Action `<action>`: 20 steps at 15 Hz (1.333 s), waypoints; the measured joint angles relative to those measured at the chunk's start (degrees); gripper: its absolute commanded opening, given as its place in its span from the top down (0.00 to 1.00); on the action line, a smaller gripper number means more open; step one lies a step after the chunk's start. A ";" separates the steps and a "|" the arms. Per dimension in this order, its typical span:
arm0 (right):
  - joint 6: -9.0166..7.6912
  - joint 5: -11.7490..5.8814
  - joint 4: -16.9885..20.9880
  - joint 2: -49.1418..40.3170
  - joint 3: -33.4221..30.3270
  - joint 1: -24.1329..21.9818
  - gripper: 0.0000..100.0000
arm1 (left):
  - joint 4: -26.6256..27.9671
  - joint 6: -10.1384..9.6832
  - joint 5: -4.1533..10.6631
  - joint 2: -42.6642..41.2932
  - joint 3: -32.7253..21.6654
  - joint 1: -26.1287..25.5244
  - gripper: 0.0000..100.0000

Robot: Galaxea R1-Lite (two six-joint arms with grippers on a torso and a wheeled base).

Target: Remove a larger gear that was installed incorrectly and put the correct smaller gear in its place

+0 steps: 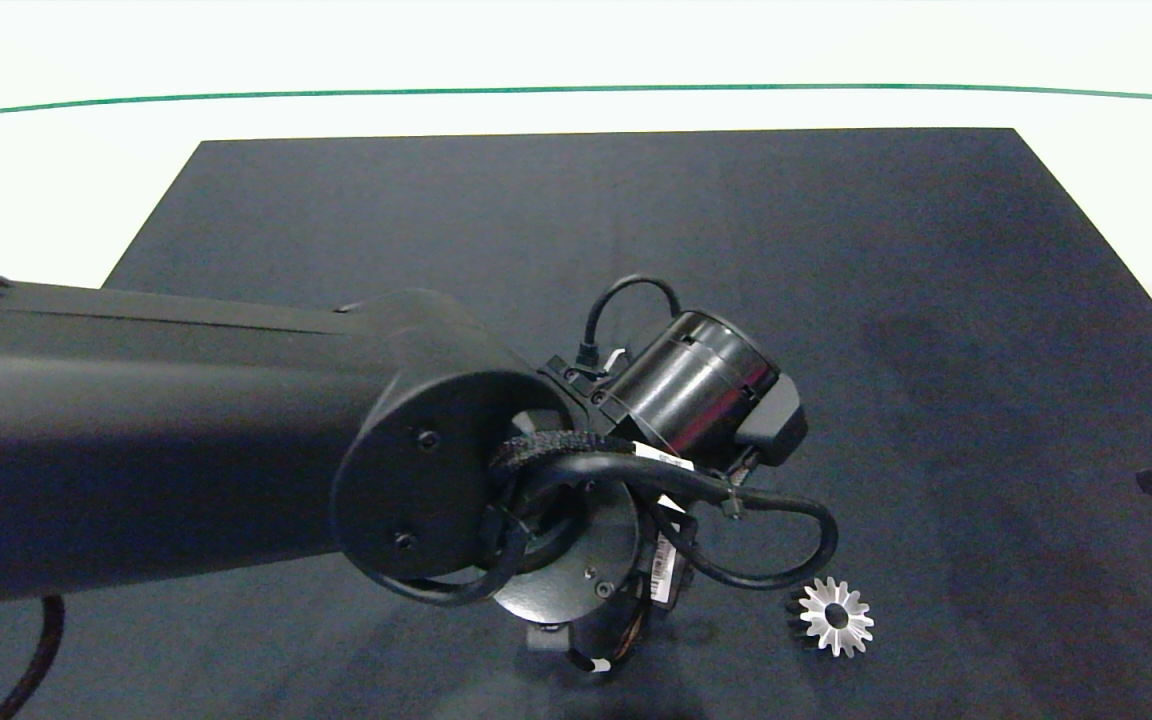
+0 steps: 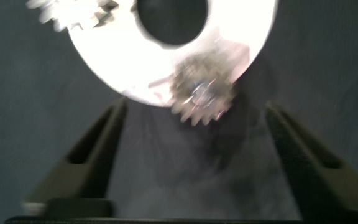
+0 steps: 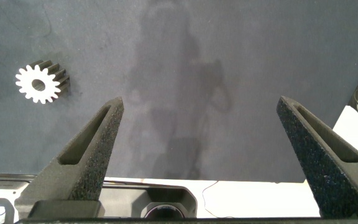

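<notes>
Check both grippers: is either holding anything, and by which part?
Nothing is held. The left gripper is open above a small gear; the right gripper is open over bare mat.

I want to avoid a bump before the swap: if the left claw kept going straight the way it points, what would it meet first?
Most likely the small gear on the white disc, which lies between the open fingers of the left claw. The view is blurred, so depth is uncertain.

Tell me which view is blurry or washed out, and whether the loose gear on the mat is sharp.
Left wrist view: smeared, with a white disc glaring and a gear fuzzy above the open left hand. Head and right wrist views: crisp; the larger gear is bright, teeth distinct.
</notes>
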 measured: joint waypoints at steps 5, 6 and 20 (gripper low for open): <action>0.46 0.41 -1.93 0.30 0.09 -0.05 0.00 | 14.77 -7.42 0.02 -9.75 0.17 4.80 0.00; 0.48 0.46 -1.94 0.37 0.11 -0.07 0.00 | 16.77 -8.19 0.04 -12.62 0.48 7.12 0.00; 0.46 0.94 -8.17 2.97 6.70 1.94 0.00 | 16.46 -9.70 -0.90 -27.76 8.55 25.37 0.00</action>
